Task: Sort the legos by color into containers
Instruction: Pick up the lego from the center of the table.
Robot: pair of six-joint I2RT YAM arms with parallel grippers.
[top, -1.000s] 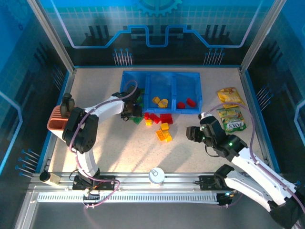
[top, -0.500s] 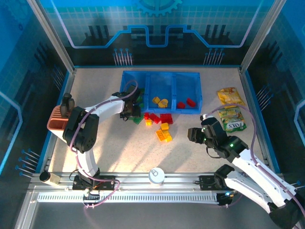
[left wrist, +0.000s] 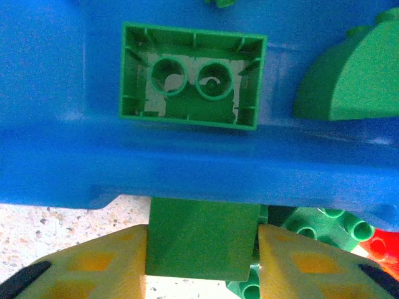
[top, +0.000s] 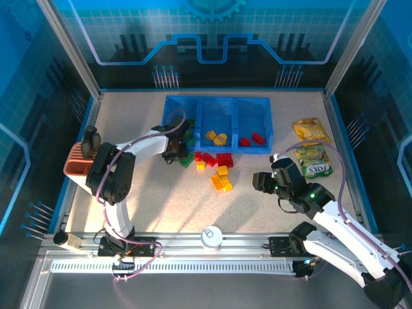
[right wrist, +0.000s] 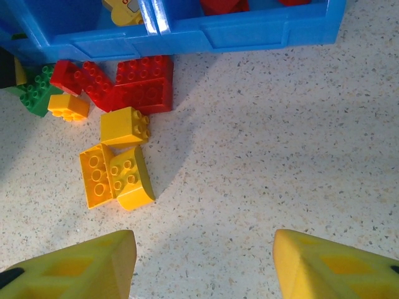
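Lego, green [left wrist: 202, 233], clamped between the yellow fingers [left wrist: 93, 268] of the left pincer [left wrist: 202, 258], low at the tray's front wall [left wrist: 187, 168]. Faced two green pieces already in the left compartment: an upturned brick [left wrist: 190, 75] and a curved block [left wrist: 349, 81]. Called, by my judgement, for a lift clear of that wall first, then a short reach forward and a low release. Right pincer [right wrist: 202, 261] spread apart and empty, poised above bare worktop [right wrist: 280, 156] near loose red bricks [right wrist: 146, 84] and yellow bricks [right wrist: 115, 177].
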